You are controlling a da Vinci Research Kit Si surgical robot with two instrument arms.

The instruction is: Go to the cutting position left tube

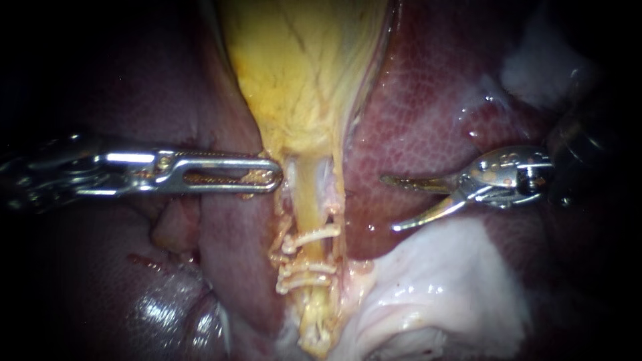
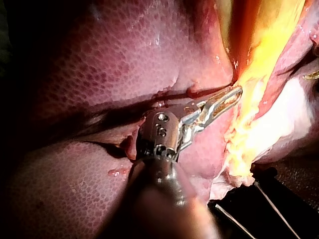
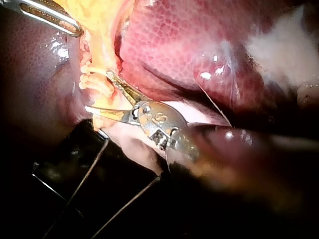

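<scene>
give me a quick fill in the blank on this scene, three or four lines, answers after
The right tool has its jaws ____.
Its tips lie over the dark red ____, apart from the tube.
White ____ cross that tube.
The left tool grips the yellow ____ at its narrow end.
Missing: open; liver; clips; gallbladder.

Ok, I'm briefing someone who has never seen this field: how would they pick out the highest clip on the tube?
In the endoscope view, find the yellow gallbladder hanging down the middle and follow it to where it narrows into a pale tube. White clips cross that tube; the highest clip stands alone, bare tube separating it from the lower clips packed close together beneath.
</scene>
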